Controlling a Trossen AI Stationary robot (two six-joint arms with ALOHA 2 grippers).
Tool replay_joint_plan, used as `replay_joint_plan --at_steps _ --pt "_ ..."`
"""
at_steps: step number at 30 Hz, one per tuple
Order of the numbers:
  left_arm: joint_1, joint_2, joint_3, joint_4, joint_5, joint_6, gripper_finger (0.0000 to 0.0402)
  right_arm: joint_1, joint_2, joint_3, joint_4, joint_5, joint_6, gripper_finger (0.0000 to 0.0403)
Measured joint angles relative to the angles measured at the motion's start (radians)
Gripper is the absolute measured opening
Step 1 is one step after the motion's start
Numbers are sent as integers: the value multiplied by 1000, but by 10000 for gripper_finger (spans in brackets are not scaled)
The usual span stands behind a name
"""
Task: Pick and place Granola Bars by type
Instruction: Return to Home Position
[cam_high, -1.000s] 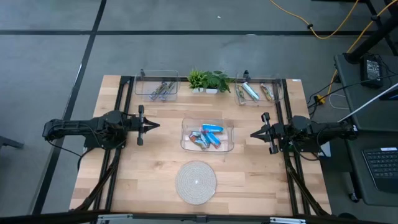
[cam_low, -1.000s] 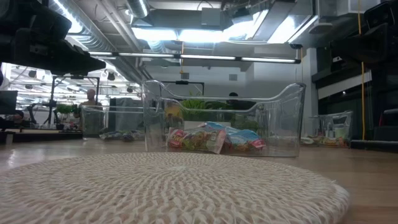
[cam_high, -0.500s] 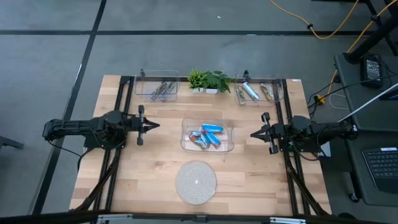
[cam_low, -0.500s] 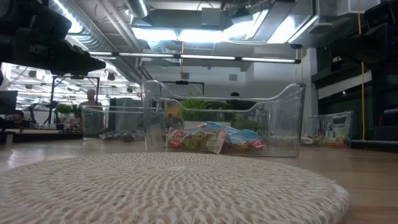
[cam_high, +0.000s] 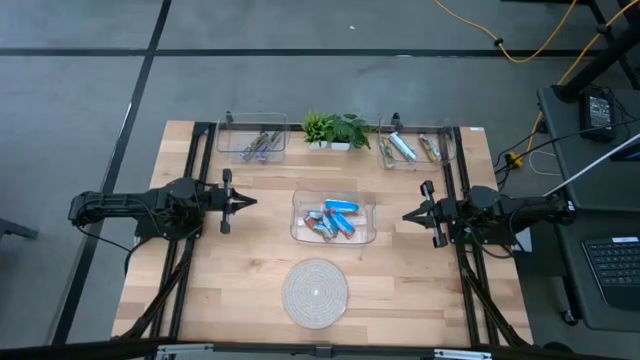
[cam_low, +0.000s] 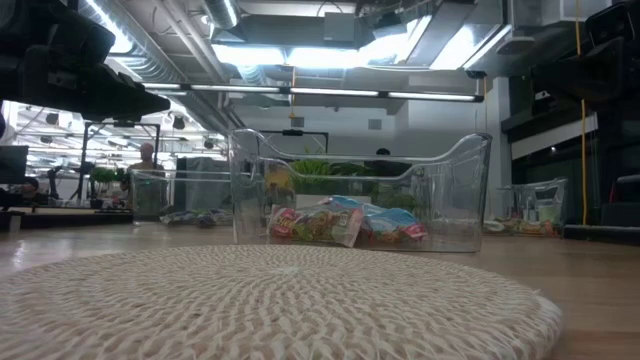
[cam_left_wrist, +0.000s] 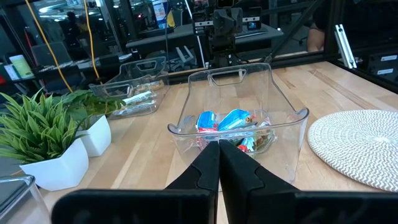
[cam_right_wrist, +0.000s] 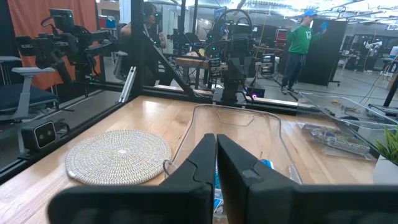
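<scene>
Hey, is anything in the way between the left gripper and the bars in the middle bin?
Only the clear near wall of the middle bin, facing the left gripper; nothing else visible stands before the bars.

Robotics lab: ceiling ducts (cam_low: 140, 48), metal frames (cam_right_wrist: 134, 50)

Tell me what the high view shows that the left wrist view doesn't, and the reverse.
High view only: the silvery bars in the far-left bin, and the left arm at full length. Left wrist view only: the lab room in the background, and the left gripper close up, shut. Both: the middle bin of red and blue bars, the plant, the woven mat, the far-right bin, the right gripper.
</scene>
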Motion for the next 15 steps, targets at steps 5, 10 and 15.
replay_joint_plan --at_steps 5,10,15 --pt "0 0 0 0 0 0 4 0 0 0 0 0 0 19" --pt "0 0 0 0 0 0 5 0 0 0 0 0 0 19" --pt "0 0 0 0 0 0 2 0 0 0 0 0 0 19"
